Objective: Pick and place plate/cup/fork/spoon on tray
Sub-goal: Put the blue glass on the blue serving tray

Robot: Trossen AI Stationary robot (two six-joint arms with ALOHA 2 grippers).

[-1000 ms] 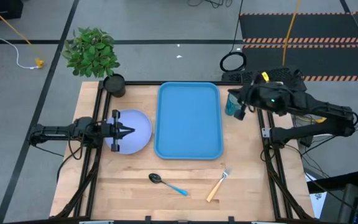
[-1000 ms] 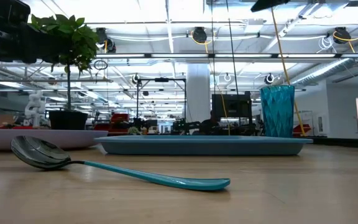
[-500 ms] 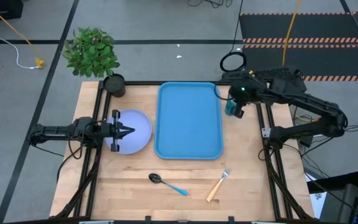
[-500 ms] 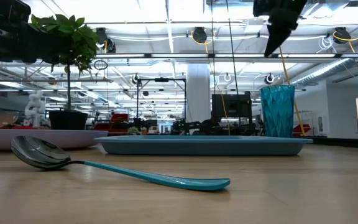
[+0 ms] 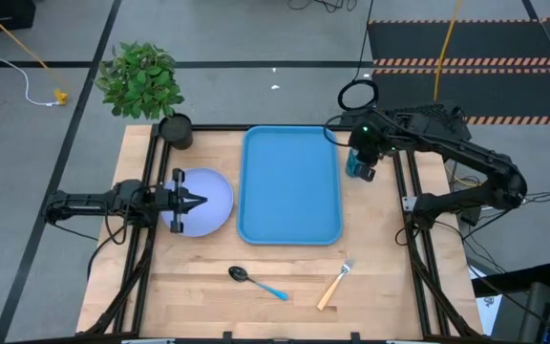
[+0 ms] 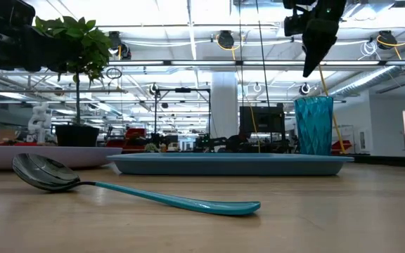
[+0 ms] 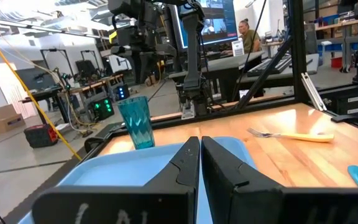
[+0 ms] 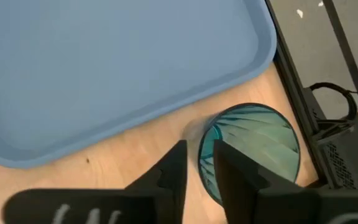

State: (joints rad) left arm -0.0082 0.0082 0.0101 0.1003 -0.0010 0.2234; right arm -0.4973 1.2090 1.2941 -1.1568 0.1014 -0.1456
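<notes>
The teal ribbed cup (image 5: 354, 168) stands upright on the wood just right of the blue tray (image 5: 290, 186). My right gripper (image 5: 363, 153) hangs above the cup's rim (image 8: 253, 146), fingers pointing down with a narrow gap between them, clear of the cup in the low view (image 6: 313, 67). My left gripper (image 5: 191, 202) waits shut over the lavender plate (image 5: 208, 201), left of the tray. The spoon (image 5: 256, 282) and the fork (image 5: 335, 284) lie flat near the table's near edge.
A black plant pot (image 5: 175, 130) with a green plant stands at the far left corner. The tray lies bare between plate and cup. The table's right frame rail (image 5: 404, 191) runs close beside the cup.
My right gripper has moved toward the table's left and come down until it hangs over the cup; in the low view it has dropped in from the top edge. The cup has not moved.
</notes>
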